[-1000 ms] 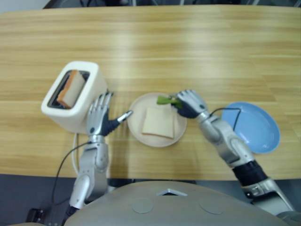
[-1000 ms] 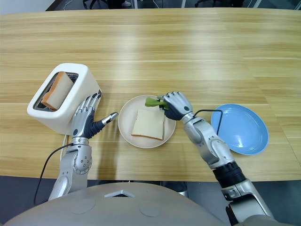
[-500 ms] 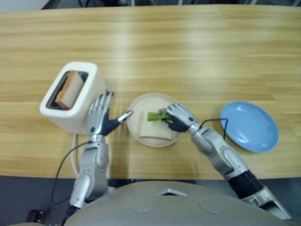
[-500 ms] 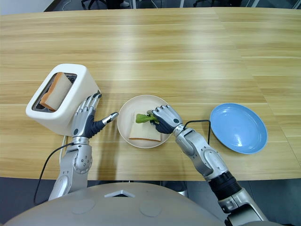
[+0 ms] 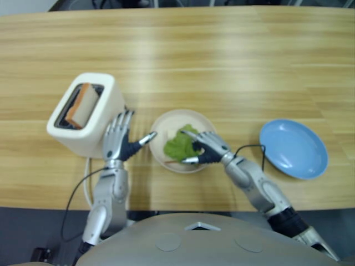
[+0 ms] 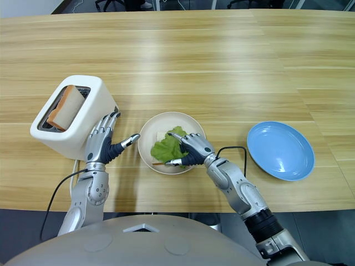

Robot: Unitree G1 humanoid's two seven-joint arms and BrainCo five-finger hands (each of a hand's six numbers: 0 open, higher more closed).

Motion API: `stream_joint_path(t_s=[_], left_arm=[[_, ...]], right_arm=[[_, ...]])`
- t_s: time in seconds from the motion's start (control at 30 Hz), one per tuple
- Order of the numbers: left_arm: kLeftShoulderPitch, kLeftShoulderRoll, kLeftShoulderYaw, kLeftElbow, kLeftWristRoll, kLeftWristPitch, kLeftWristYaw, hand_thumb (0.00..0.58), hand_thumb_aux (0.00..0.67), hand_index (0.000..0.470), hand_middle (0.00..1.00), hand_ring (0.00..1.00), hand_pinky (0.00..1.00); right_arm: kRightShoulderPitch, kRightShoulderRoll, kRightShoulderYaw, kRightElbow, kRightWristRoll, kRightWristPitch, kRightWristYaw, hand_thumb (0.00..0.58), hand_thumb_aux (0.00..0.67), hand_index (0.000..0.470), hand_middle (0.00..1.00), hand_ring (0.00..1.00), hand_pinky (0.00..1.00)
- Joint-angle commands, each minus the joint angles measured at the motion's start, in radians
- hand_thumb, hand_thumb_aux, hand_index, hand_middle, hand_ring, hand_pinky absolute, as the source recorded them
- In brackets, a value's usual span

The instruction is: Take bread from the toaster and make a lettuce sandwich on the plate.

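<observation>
while the lettuce [image 6: 164,148] is lying spread over the bread slice [image 6: 160,135] on the cream plate [image 6: 162,118], near the middle of the tabletop's [image 6: 222,66] front edge, the right robot hand [image 6: 192,149] is resting on the leaf's right side with fingers loosely spread, pinching nothing that can be made out. the left robot hand [image 6: 102,143] is standing spread and holding nothing, between the cream plate and the toaster [image 6: 84,110]. the toaster is sitting toward the front left corner and carrying a second slice [image 6: 63,107] in its slot. a blue plate [image 6: 280,151] is lying toward the front right corner.

judgement: the lettuce-laying step is closing. the next move is calling for the right robot hand to lift off without dragging the leaf. after that, the second slice is needing a firm grasp, a straight upward pull and square placement on the lettuce.
</observation>
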Motion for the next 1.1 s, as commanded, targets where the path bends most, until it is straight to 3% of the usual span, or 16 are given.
stream_joint_path(t_s=[0.03,0.3,0.53,0.67,0.87,1.0,1.1], left_arm=[[0.008,0.006,0.006,0.011,0.004,0.002,0.000,0.000,0.000,0.000,0.00,0.00,0.00],[0.014,0.008,0.007,0.007,0.004,0.002,-0.003,0.000,0.000,0.000,0.00,0.00,0.00],[0.024,0.012,0.015,-0.055,-0.011,-0.024,-0.007,0.000,0.000,0.000,0.00,0.00,0.00],[0.030,0.012,0.011,-0.159,-0.037,-0.068,-0.028,0.000,0.000,0.000,0.00,0.00,0.00],[0.017,-0.025,0.023,-0.359,-0.130,-0.073,-0.138,0.000,0.000,0.000,0.00,0.00,0.00],[-0.085,-0.039,0.156,-0.555,-0.220,0.022,-0.316,0.000,0.000,0.000,0.00,0.00,0.00],[-0.271,0.031,0.423,-0.598,-0.291,0.040,-0.455,0.000,0.000,0.000,0.00,0.00,0.00]], right_arm=[[-0.027,0.010,0.017,0.108,0.007,-0.003,-0.018,0.000,0.000,0.000,0.00,0.00,0.00],[-0.016,-0.001,0.012,0.101,0.019,-0.009,-0.032,0.000,0.000,0.000,0.00,0.00,0.00],[0.044,-0.011,-0.112,-0.190,0.107,0.038,0.006,0.000,0.000,0.000,0.00,0.00,0.00],[0.046,0.025,-0.258,-0.432,0.253,0.141,0.068,0.000,0.000,0.000,0.00,0.00,0.00],[0.026,0.075,-0.416,-0.615,0.367,0.270,0.103,0.000,0.000,0.000,0.00,0.00,0.00],[0.076,0.102,-0.430,-0.578,0.355,0.268,0.071,0.000,0.000,0.000,0.00,0.00,0.00],[0.143,0.130,-0.385,-0.480,0.311,0.232,0.020,0.000,0.000,0.000,0.00,0.00,0.00]])
